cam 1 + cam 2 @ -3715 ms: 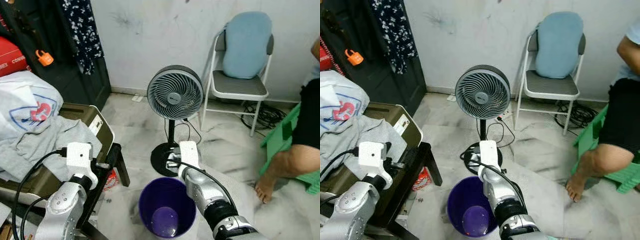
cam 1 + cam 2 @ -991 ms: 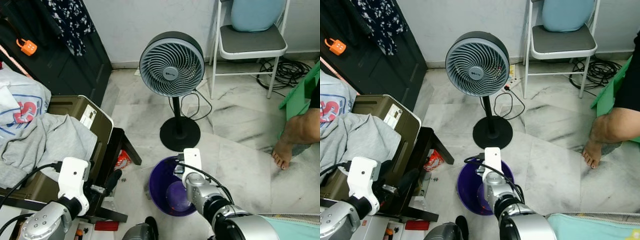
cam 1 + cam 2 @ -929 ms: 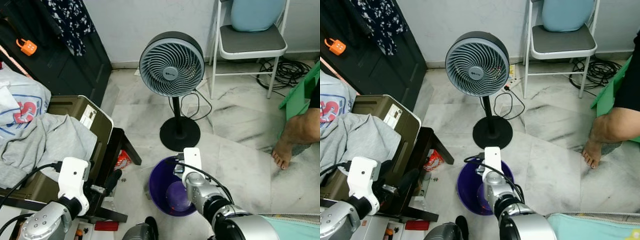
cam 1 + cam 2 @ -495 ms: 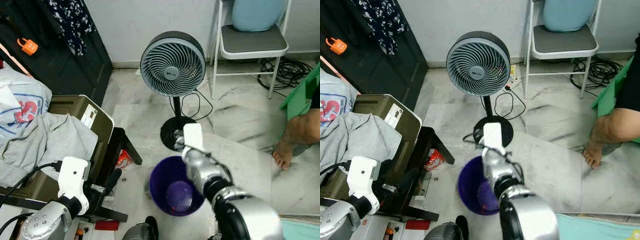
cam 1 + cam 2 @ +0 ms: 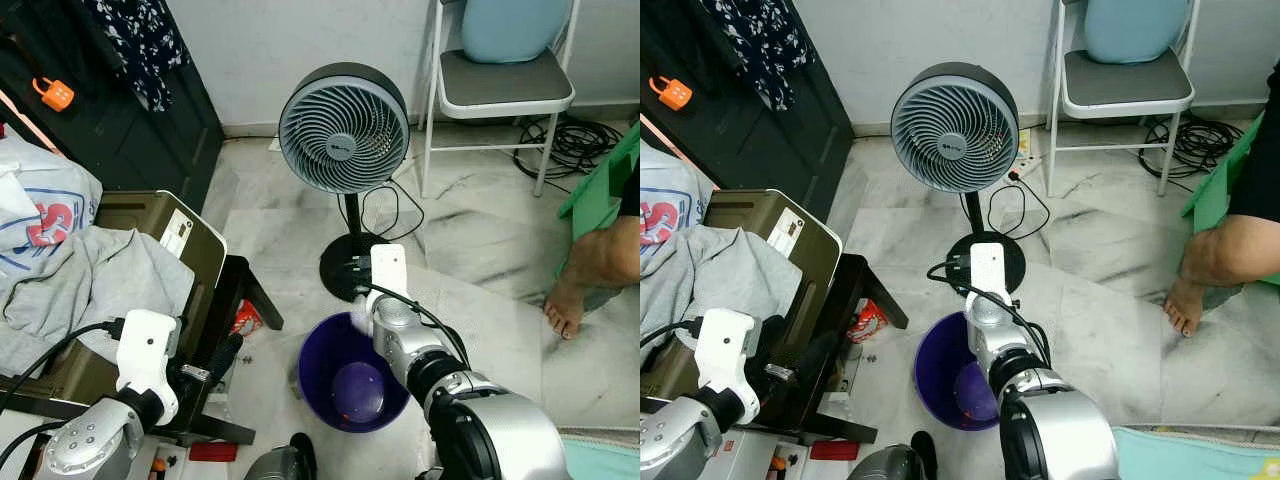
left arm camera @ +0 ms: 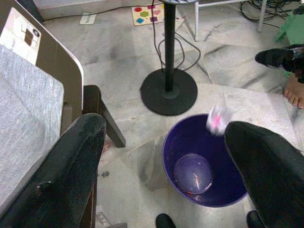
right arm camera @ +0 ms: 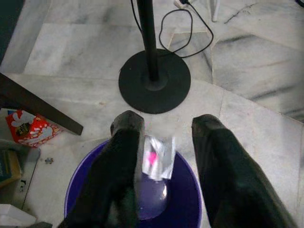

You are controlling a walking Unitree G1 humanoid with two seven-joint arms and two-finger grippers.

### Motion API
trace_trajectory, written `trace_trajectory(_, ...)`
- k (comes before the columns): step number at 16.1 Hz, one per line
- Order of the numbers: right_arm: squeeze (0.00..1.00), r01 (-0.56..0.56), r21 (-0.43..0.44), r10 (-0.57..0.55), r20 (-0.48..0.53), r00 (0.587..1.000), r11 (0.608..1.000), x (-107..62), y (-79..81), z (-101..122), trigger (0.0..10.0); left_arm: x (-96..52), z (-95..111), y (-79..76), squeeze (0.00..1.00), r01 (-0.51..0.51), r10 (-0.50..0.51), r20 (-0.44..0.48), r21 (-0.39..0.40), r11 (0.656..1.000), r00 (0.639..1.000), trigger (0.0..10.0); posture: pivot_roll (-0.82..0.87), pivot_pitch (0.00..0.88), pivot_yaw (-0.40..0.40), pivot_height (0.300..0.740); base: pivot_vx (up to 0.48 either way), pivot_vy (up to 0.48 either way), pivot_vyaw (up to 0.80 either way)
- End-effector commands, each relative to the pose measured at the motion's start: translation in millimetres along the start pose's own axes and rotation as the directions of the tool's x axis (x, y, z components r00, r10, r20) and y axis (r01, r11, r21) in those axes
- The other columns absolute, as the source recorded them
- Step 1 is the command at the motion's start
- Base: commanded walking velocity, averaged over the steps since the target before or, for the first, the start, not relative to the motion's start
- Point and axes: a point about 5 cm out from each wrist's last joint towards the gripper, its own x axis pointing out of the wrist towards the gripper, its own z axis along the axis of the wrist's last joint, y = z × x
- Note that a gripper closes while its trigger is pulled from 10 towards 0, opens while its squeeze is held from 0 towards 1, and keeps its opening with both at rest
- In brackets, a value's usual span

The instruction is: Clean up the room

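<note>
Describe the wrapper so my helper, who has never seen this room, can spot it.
Find the standing fan, then the purple bucket in front of its base. Above the bucket, below the right gripper's open fingers, is a small crumpled clear wrapper with a pink spot, the only pale scrap there.

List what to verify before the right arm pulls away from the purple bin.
1. Right gripper above the purple bin: ok.
2. Right fingers spread apart: ok.
3. Wrapper free of the fingers: ok; it is falling below them.
4. Wrapper over the bin's opening and not the floor: ok, judged from both wrist views.
5. Fan base out of the arm's way: ok; it stands just behind the bin, apart from the gripper.
6. Person's foot away from the bin: ok.
</note>
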Motion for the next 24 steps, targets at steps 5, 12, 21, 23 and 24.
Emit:
trace_trajectory(5, 1.00, -0.109, -0.006, 0.108, 0.151, 0.983, 0.994, -6.1, 21.4, 20, 10.0, 1.1, 6, 9.4, 0.00, -0.077, 0.076, 0.032, 0.027, 0.997, 0.997, 10.0, 0.03, 0.185, 0.173, 0.740, 0.000, 0.000, 0.00)
trace_trajectory(12, 1.00, -0.166, -0.040, 0.170, 0.345, 0.923, 0.985, -59.8, -30.1, 6, 10.0, 33.0, 14, -6.1, 0.00, -0.073, 0.075, 0.114, -0.022, 0.997, 0.991, 10.0, -0.10, 0.079, 0.136, 0.740, 0.000, 0.000, 0.00)
trace_trajectory(21, 1.00, -0.113, -0.062, 0.128, 0.382, 0.915, 0.992, -112.0, -94.4, -1, 10.0, 40.6, 13, -4.4, 0.00, -0.041, 0.048, 0.181, -0.043, 0.998, 0.982, 10.0, -0.19, 0.000, 0.115, 0.740, 0.000, 0.000, 0.00)
trace_trajectory(23, 1.00, -0.065, -0.082, 0.092, 0.382, 0.919, 0.994, -109.6, -101.5, -3, 10.0, 46.2, 15, -0.5, 0.00, -0.064, 0.071, 0.207, -0.043, 0.997, 0.976, 10.0, -0.20, 0.000, 0.112, 0.740, 0.000, 0.000, 0.00)
trace_trajectory(24, 0.49, -0.059, -0.074, 0.082, 0.381, 0.921, 0.996, -107.3, -101.8, -2, 10.0, 47.8, 17, 1.4, 0.00, -0.077, 0.085, 0.218, -0.044, 0.996, 0.972, 10.0, -0.20, 0.000, 0.115, 0.740, 0.000, 0.000, 0.00)
